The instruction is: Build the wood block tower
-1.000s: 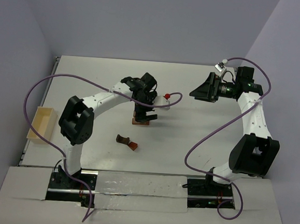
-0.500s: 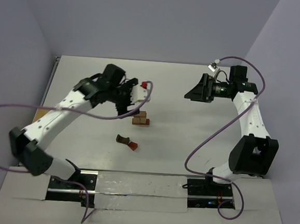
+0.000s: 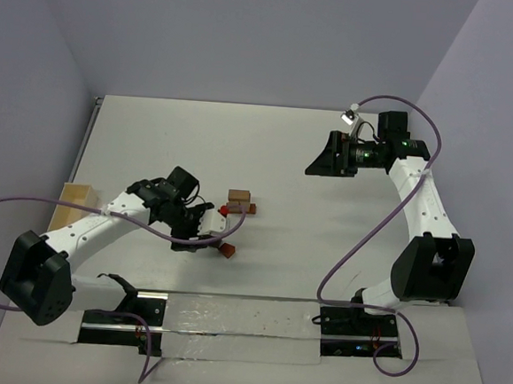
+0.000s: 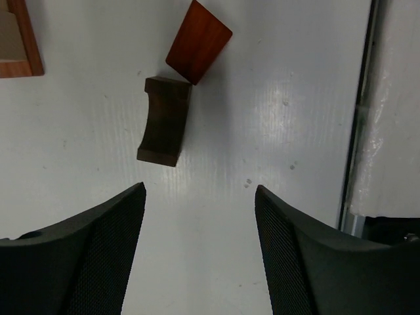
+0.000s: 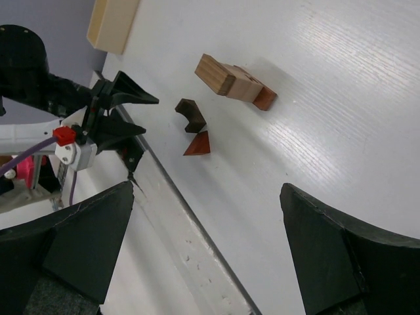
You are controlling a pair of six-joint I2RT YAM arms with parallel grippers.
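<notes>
Swung down from the low wood block tower (image 3: 240, 200), now hovering with left gripper (image 4: 199, 190) spread, empty, above dark curved block (image 4: 165, 121) touching red wedge (image 4: 198, 41), likely to fetch it; with right gripper (image 5: 207, 190) wide, idle.

Both arms are the same build: white tube links (image 3: 94, 225) with chunky black joint housings (image 3: 33, 278), sitting on black bases (image 3: 105, 308) at the far end from the end effector. A thin purple cable (image 5: 29, 157) hangs loose off each arm and plugs in just behind the end effector. The left end effector (image 4: 200, 190) is matte black, and its wide fingers (image 4: 92, 256) have a fine mesh texture. Right behind it there's a small white block with a red square cap (image 5: 63, 136). The right end effector (image 5: 207, 189) is black too, with the same blunt wedge shape.
</notes>
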